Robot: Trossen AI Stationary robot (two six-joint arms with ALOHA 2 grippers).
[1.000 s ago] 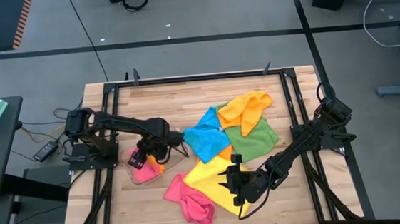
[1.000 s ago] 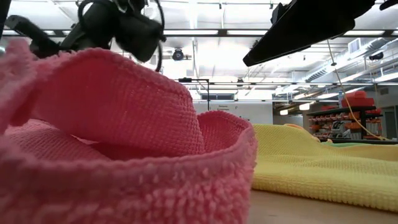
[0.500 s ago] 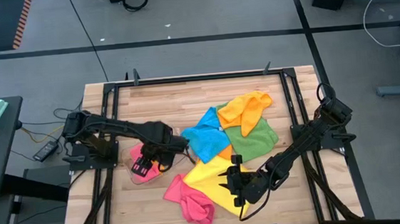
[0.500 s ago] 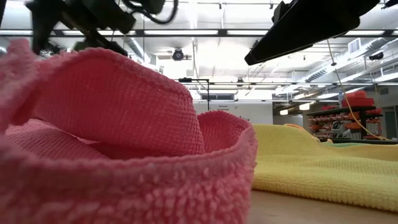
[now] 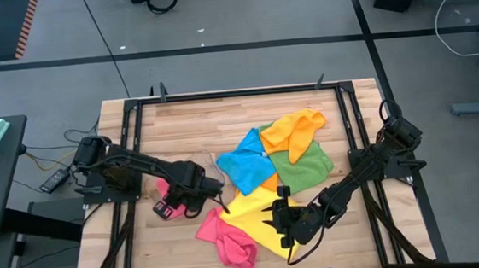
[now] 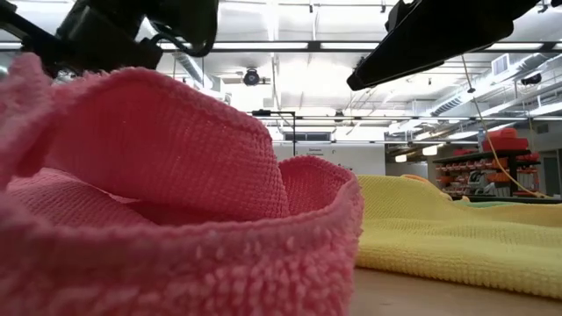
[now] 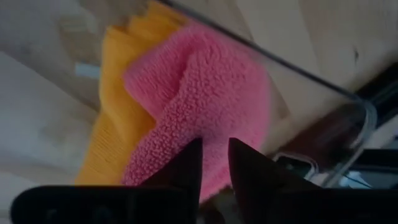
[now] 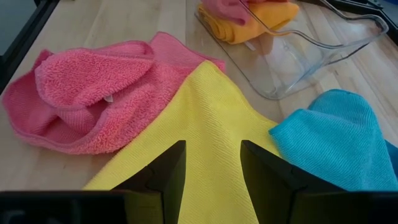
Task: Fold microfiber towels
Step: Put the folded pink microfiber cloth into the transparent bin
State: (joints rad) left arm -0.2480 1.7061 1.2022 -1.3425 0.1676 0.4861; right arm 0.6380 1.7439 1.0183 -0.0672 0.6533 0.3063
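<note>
my left tool [image 7: 214, 163] is nearly pressed together over the pink towel [image 7: 205, 99] in the tray [image 7: 348, 118]; right tool [image 8: 211, 165] waits spread above the yellow towel [image 8: 205, 143].

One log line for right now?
left pincer: closing on pink towel in clear tray | right pincer: open over yellow towel

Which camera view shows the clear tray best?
The right wrist view: the tray shows with its walls and rim, pink and orange towels at one end. The left wrist view shows only one edge, close up. The high view shows it faintly beside the left gripper. The low view shows none.
</note>
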